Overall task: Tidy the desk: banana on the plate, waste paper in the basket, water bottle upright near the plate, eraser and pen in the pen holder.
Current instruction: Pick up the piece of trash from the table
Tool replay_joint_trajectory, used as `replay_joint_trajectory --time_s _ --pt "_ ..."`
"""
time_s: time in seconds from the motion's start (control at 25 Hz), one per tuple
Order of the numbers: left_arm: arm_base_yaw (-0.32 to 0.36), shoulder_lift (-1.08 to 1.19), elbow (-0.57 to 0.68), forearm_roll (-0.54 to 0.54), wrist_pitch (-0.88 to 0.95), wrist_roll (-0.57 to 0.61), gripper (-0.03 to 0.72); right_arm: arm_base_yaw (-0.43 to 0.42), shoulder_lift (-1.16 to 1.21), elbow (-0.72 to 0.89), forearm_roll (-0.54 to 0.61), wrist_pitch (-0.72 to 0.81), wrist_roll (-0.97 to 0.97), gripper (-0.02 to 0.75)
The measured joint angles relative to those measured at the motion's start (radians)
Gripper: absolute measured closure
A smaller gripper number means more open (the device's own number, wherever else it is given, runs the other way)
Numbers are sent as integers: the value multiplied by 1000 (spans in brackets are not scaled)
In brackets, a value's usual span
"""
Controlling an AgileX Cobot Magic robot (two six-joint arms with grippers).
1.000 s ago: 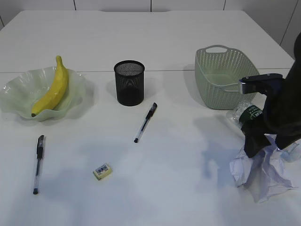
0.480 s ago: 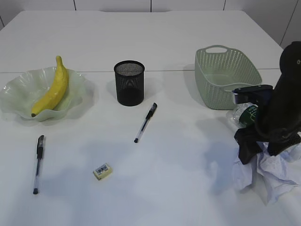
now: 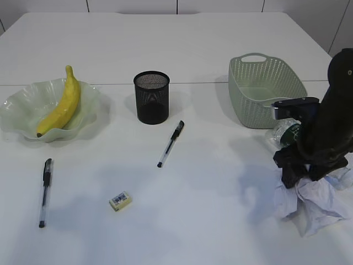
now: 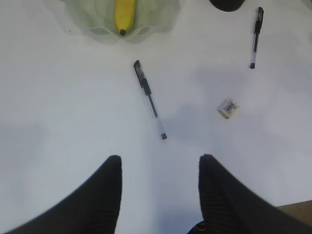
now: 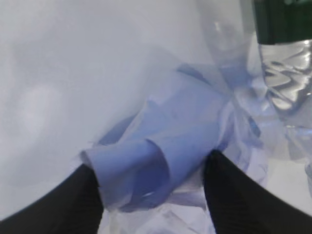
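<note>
Your right gripper (image 5: 151,187) is closing its fingers on the waste paper (image 3: 313,207) from both sides.
The paper sits on the desk (image 3: 220,210) beside the lying water bottle (image 3: 288,132), near the basket (image 3: 265,95); your left gripper (image 4: 158,187) hangs open with nothing in it.

Bright, even light washes the white worktop (image 3: 182,44), nearly overexposed in the exterior view. Shadows are soft and faint: a grey patch right of the pen holder (image 3: 151,96), another beside the plate (image 3: 19,110). The left wrist view is sharp at centre, with blurred gripper fingers (image 4: 105,195). The right wrist view is soft and bluish; the paper (image 5: 161,156) sits too close to focus, and the bottle (image 5: 282,58) glints.
</note>
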Motion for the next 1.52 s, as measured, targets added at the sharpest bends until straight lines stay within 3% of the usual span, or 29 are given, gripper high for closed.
replay_joint_trajectory --time_s 0.28,0.52,0.8,1.52 --pt "0 0 0 0 0 0 327 0 0 0 0 -2 0 461" --pt "0 0 0 0 0 0 328 0 0 0 0 -4 0 552" --pt "0 0 0 -2 0 0 328 0 0 -4 0 -4 0 712" --pt "0 0 0 -2 0 0 338 0 0 -4 12 4 0 734"
